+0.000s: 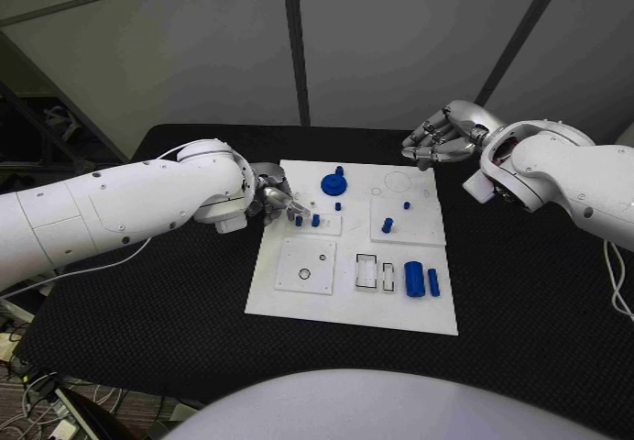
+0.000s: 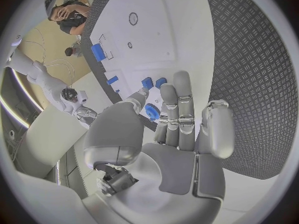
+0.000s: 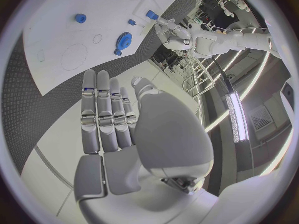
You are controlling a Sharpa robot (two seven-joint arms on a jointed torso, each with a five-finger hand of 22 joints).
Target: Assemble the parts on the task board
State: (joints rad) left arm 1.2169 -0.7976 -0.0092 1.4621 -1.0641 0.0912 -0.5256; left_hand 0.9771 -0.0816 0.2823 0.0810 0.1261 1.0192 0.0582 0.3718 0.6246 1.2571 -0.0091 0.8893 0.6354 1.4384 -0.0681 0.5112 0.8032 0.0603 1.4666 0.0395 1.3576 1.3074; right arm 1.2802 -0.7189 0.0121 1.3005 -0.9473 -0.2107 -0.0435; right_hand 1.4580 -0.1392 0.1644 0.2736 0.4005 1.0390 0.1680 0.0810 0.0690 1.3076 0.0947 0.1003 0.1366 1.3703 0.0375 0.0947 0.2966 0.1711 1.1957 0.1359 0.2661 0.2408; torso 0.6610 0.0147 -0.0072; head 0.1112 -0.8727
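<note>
So we've got the white task board [image 1: 397, 307] sitting in the middle of the black tabletop [image 1: 132, 312], with the blue parts scattered over it. Up near the far edge there's a round blue gear [image 1: 334, 184] with a little knob on top. Just toward us from it are two small blue pegs [image 1: 307, 220] side by side near the board's left edge, and another small blue peg [image 1: 388, 225] stands further right, with a tiny one [image 1: 407, 205] just beyond it. Down on the near right part of the board, a fat blue cylinder [image 1: 413, 279] lies next to a thinner blue bar [image 1: 433, 281], both beside some rectangular slots.

Our left hand [image 1: 274, 198] is right at the left edge of the board, just beside those two pegs. From the left wrist view its fingers [image 2: 182, 109] are partly curled, the outer one folded in, with the thumb apart, and there's nothing in it.

Our right hand [image 1: 444, 135] hangs beyond the board's far right corner, over the tabletop, well apart from the parts. In the right wrist view its fingers [image 3: 102, 109] are straight, side by side, and it's holding nothing either.
</note>
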